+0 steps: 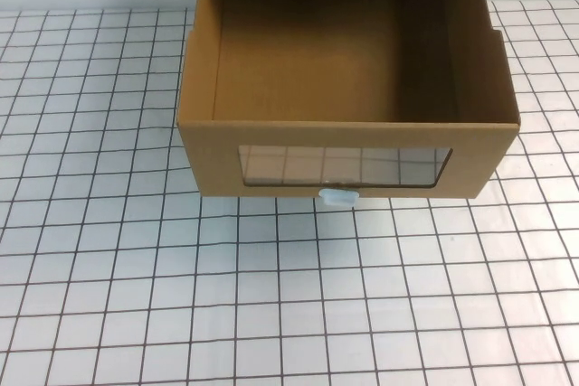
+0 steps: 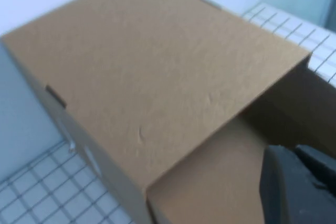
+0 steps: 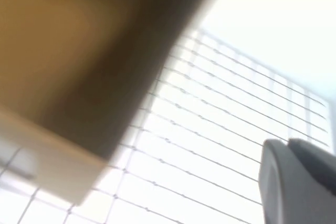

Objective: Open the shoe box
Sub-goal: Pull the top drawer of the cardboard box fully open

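At the far middle of the gridded table (image 1: 109, 296), the shoe box (image 1: 348, 146) stands with its drawer drawn forward and its inside bare to us, so we judge the opening as good as done. Our left gripper (image 2: 296, 182) hangs above the box's flat top, and we cannot tell how it is set. Our right gripper (image 3: 299, 182) sits close beside the box over the table, closed, with nothing seen in it. The risk now lies in any retreat: either arm brushing the light cardboard could skid it across the smooth table or nudge the drawer back in. We note matte brown card, sharp folded edges, a clear rounded window (image 1: 344, 167) in the front, and a small pale-blue pull tab (image 1: 338, 195) beneath it.
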{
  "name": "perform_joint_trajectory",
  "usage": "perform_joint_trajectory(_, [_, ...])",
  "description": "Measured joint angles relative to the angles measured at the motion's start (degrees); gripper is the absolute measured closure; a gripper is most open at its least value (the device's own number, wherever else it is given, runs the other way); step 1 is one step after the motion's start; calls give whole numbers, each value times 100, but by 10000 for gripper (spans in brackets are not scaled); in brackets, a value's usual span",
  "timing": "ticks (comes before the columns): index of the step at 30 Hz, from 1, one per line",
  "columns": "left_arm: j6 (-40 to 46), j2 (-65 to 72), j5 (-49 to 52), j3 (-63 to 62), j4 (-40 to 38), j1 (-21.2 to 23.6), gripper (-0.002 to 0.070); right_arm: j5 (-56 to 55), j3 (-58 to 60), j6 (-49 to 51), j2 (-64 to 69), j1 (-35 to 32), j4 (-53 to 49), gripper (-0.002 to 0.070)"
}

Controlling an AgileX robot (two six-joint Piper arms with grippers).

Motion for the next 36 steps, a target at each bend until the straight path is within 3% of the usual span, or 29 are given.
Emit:
perform_joint_trajectory(4, [20, -1063, -677, 1720, 326, 0, 678, -346, 150, -436, -528, -997, 706, 688])
perform_joint_trajectory(8, [106, -2416, -2250, 3924, 455, 0, 678, -599, 654, -565, -1005, -1555, 1258, 689])
perform_joint_trajectory(15, [255, -5021, -5773, 8018, 363, 0, 678, -1762, 1842, -569, -1908, -1675, 2046, 689])
perform_joint_trajectory(19, [255, -6186, -7009, 9916, 177, 0, 678, -2496, 2512, -534, -2230, -1675, 2348, 689])
perform_joint_trajectory(27, [255, -8011, -7628, 12329, 77, 0, 678, -3791, 3600, -264, -2434, -1675, 2561, 689])
perform_joint_trajectory(36, [-366, -8504, -7496, 13560, 38, 0, 678, -4482, 3924, -259, -2436, -1675, 2743, 689])
